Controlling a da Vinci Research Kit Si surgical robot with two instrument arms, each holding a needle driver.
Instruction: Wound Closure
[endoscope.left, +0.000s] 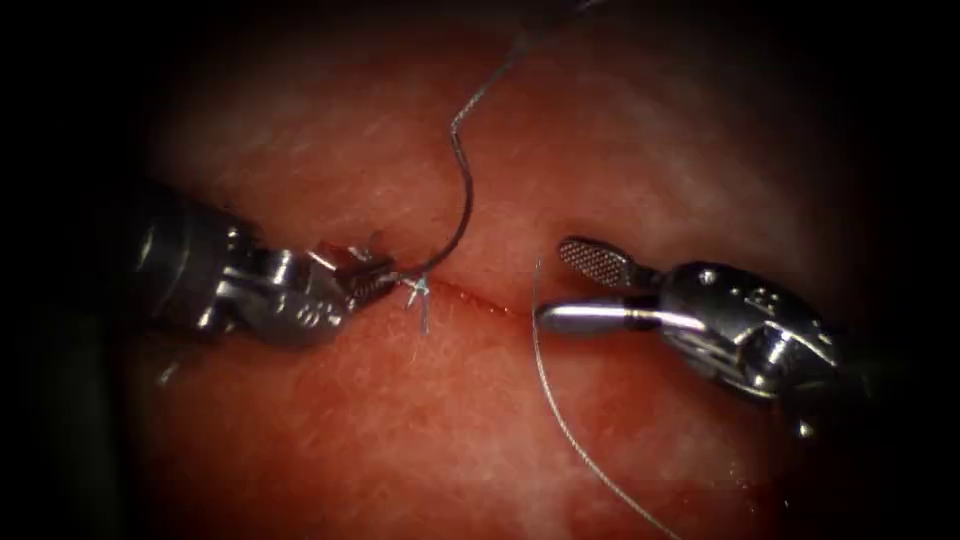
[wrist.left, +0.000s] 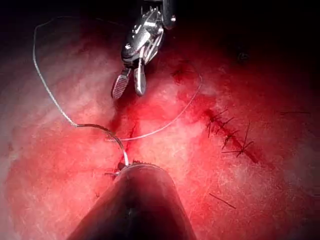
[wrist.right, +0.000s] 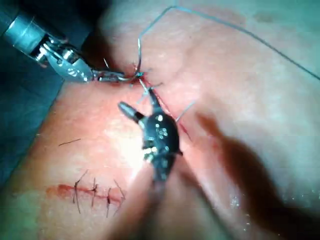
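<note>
Left pincer (endoscope.left: 385, 280), jaws closed on one end of the curved needle (endoscope.left: 455, 215) at the left end of the cut (endoscope.left: 480, 300). Needle arcs above the tissue (endoscope.left: 400, 420), thread (endoscope.left: 560, 410) trailing from it. Right pincer (endoscope.left: 565, 285), jaws spread wide, holds nothing, right of the cut. Sutured incision (wrist.left: 230, 132) well apart.

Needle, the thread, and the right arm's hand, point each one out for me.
needle (endoscope.left: 462, 215), endoscope view, mid-curve, above the cut.
thread (endoscope.left: 560, 420), endoscope view, on the loose strand over the tissue.
right arm's hand (endoscope.left: 565, 285), endoscope view, midway between its open jaw tips.
</note>
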